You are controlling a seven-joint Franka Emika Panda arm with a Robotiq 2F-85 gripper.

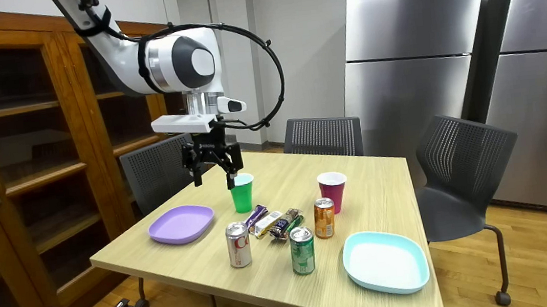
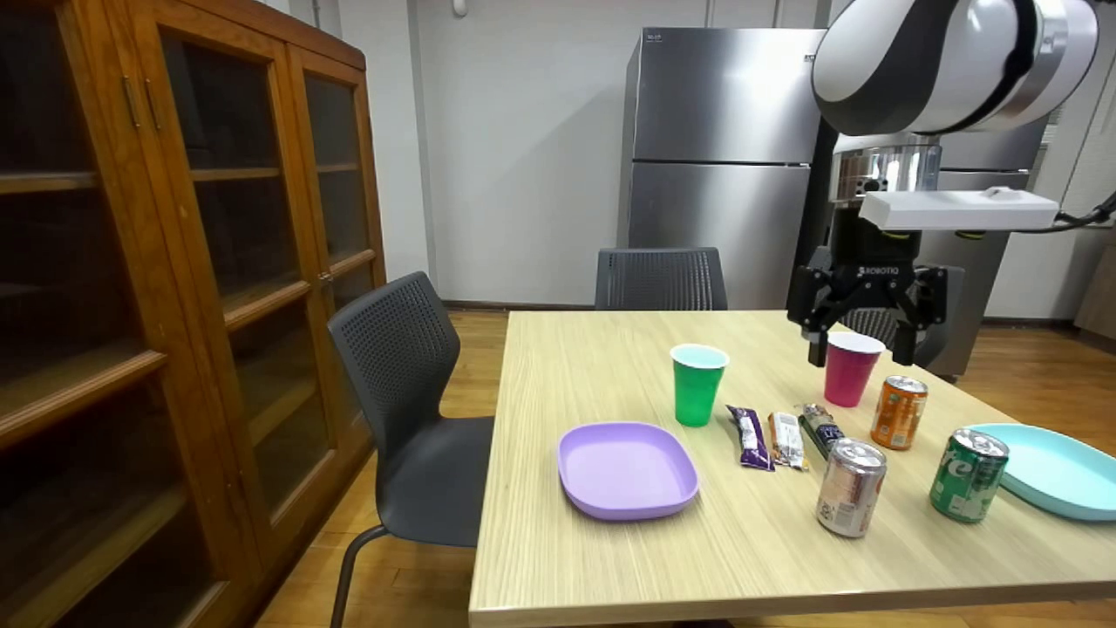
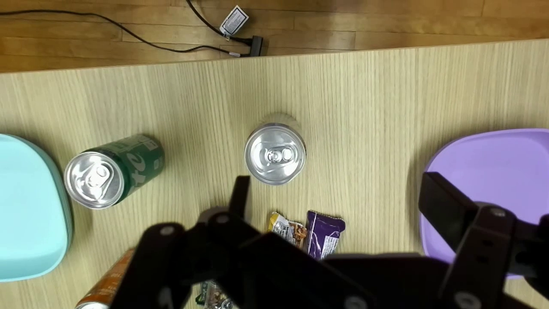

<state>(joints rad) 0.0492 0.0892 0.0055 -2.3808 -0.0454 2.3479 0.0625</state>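
Hovering above the worktop (image 1: 282,183), the pincer (image 1: 214,182) is spread and empty; an approach step is suggested, and lowering and alignment would be required before any grasp. The silver can (image 1: 239,250), marked with a red "C", is set between the purple plate (image 1: 181,225) and green can (image 1: 303,253). "ROBOTIQ" is legible on the pincer.

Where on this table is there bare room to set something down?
Bare tabletop lies between the purple plate and silver can, and beyond the green cup and magenta cup toward the far chair. It's crowded around the snack bars, orange can and green can.
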